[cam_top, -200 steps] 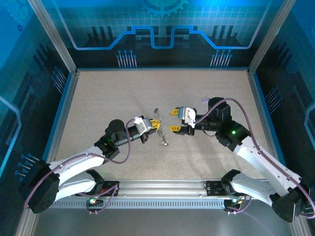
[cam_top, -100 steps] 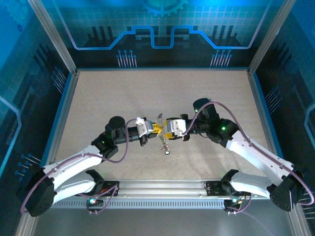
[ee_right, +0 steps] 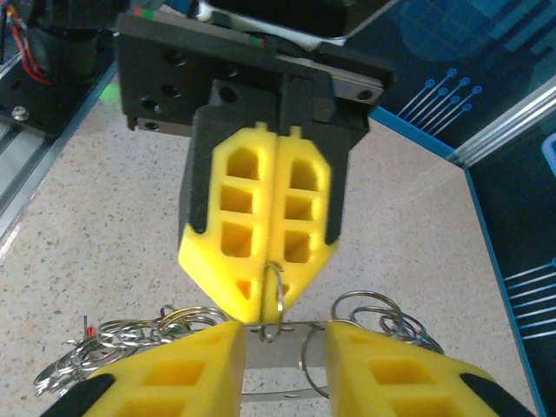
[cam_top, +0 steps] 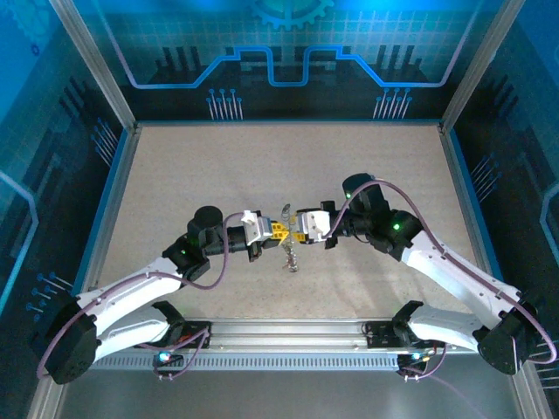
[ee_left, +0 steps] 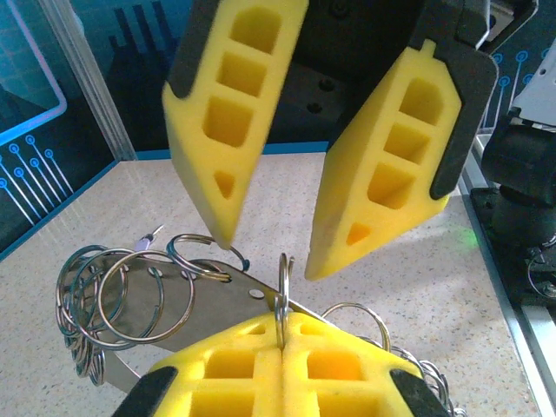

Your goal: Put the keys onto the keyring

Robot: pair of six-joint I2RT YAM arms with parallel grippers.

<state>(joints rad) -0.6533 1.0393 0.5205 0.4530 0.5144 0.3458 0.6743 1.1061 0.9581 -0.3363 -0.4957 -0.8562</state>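
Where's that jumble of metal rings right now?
Top view, centre: the jumble of metal rings is on the near side of where the left end effector and right end effector meet; the left pinches one thin ring.

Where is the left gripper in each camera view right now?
Top external: left gripper just left of centre, tip to tip with the right gripper.
Left wrist: along the bottom edge, shut on a thin ring.
Right wrist: upper centre, pointing down, ring in its tips.
Shared landmark: the right gripper's open yellow fingers, facing it.
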